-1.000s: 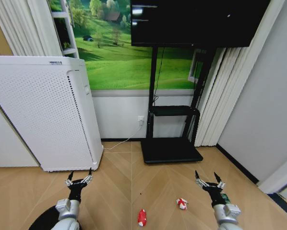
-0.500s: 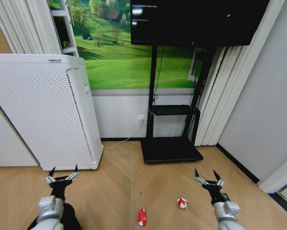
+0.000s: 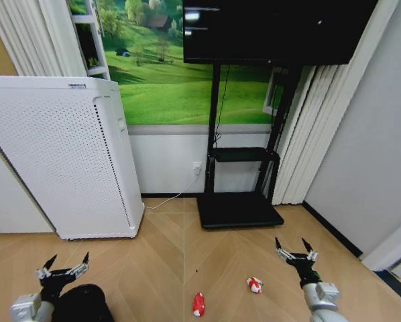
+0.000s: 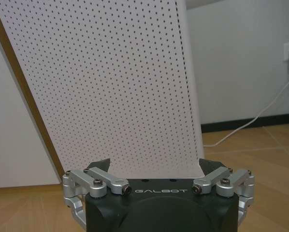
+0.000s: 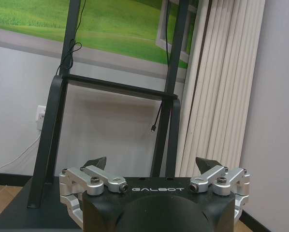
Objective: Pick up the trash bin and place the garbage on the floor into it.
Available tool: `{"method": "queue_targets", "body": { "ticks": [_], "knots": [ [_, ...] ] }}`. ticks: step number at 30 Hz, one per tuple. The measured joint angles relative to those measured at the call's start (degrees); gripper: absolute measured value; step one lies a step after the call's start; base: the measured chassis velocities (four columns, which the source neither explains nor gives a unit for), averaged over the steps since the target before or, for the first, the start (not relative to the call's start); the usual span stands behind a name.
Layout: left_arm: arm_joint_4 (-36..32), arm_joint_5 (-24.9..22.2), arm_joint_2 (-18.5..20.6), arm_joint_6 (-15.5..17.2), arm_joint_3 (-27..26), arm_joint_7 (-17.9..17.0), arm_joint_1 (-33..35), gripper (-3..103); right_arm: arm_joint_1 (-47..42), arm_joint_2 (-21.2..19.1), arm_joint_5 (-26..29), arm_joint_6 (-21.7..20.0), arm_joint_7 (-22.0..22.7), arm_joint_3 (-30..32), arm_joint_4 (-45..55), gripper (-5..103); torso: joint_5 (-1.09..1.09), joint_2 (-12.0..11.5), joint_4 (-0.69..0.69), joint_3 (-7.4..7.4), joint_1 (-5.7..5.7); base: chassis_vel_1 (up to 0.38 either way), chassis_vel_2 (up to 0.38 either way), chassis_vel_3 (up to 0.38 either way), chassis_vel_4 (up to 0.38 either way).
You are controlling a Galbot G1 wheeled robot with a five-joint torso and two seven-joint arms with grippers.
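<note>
The trash bin [image 3: 85,303] sits on the wooden floor at the lower left of the head view, a dark round shape partly cut off by the frame edge, with the left gripper [image 3: 62,270] raised beside its left side, fingers spread wide and holding nothing. The risk I see here is a poor catch on the rim: the bin looks light and its rim thin, so a finger landing on top of the edge instead of straddling it could tip the bin or shove it across the floor. On the floor to the right lie two pieces of garbage, well apart from the bin: one red piece [image 3: 198,304] and one red-and-white piece [image 3: 254,285] near it. Both are small and low, so a grasp aimed too high would probably close on air. The right gripper [image 3: 296,253] hovers over the floor beyond the red-and-white piece, also spread and empty. Behind stand one white perforated appliance [image 3: 60,161] and one black TV stand [image 3: 241,201], and a swinging bin could bump the appliance
</note>
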Motion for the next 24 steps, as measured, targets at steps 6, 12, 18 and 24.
{"method": "queue_targets", "body": {
  "ticks": [6, 12, 18, 24],
  "knots": [
    [-1.3, -1.5, 1.4, 2.2, -4.0, 0.4, 6.2, 98, -0.3, -0.5, 0.1, 0.1, 0.6, 0.1, -0.4, 100, 0.01, 0.1, 0.02, 0.06, 0.02, 0.0, 0.0, 0.0, 0.0],
    [-2.3, 0.2, 1.5, 5.1, -5.5, 3.1, 9.2, 91, 0.6, -1.1, 0.8, -0.3, 1.4, -0.2, -1.1, 100, 0.0, 0.1, 0.01, 0.09, 0.03, 0.0, 0.0, 0.0, 0.0],
    [-1.1, 4.7, 1.6, 7.4, -9.1, 15.0, 11.3, 90, 1.5, -1.8, 1.7, -0.8, 1.9, -0.4, -2.1, 100, 0.01, 0.2, 0.01, 0.12, 0.04, 0.0, 0.0, 0.0, 0.0],
    [0.1, 5.6, 0.2, 7.7, -9.2, 16.0, 12.3, 94, 1.9, -2.1, 2.2, -0.8, 2.0, -0.7, -2.9, 100, 0.0, 0.2, 0.0, 0.14, 0.04, 0.0, 0.0, 0.0, 0.0]
  ]
}}
